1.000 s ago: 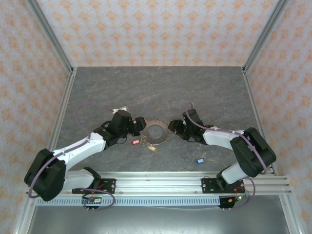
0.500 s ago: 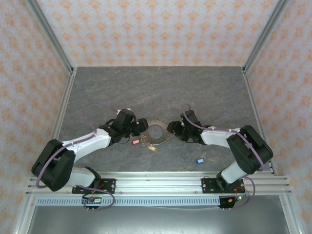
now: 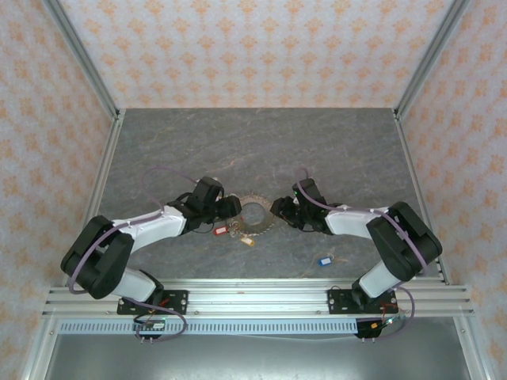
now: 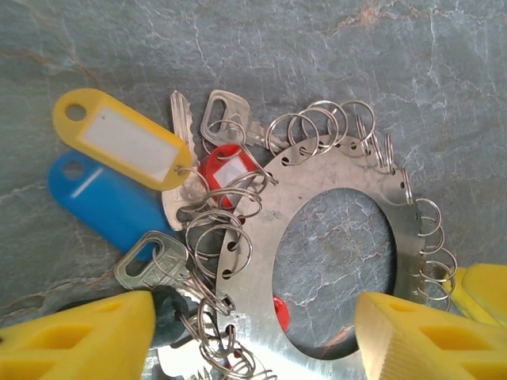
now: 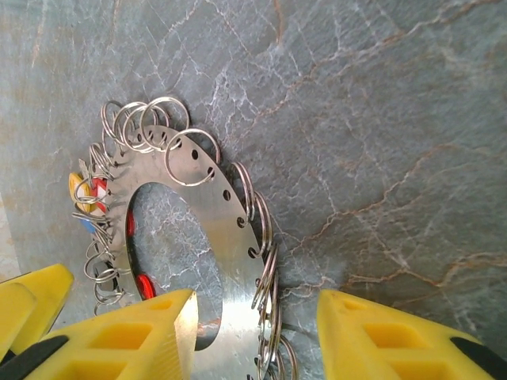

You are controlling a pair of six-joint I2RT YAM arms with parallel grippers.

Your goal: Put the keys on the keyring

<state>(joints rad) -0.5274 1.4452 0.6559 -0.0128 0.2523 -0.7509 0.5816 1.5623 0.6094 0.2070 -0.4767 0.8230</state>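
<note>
The keyring (image 3: 253, 214) is a flat silvery disc with a wide hole, lying on the stone tabletop between both arms. Small split rings line its rim (image 4: 317, 170). Keys hang at its left edge with a yellow tag (image 4: 119, 138), a blue tag (image 4: 103, 202) and a red tag (image 4: 230, 170). My left gripper (image 4: 253, 340) is open, one finger outside the ring's left rim and the other past the hole. My right gripper (image 5: 253, 336) is open astride the ring's right band (image 5: 214, 214), one finger over the hole and one outside. Neither finger pair touches it.
Loose on the table is a blue-tagged key (image 3: 324, 260) nearer the front rail. Metal frame rails (image 3: 103, 190) border the table left and right. The far half of the table lies beyond the ring.
My left gripper has moved right onto the ring's left edge and its jaws have narrowed. The right gripper crept slightly left and its jaws also narrowed. The ring stayed put.
</note>
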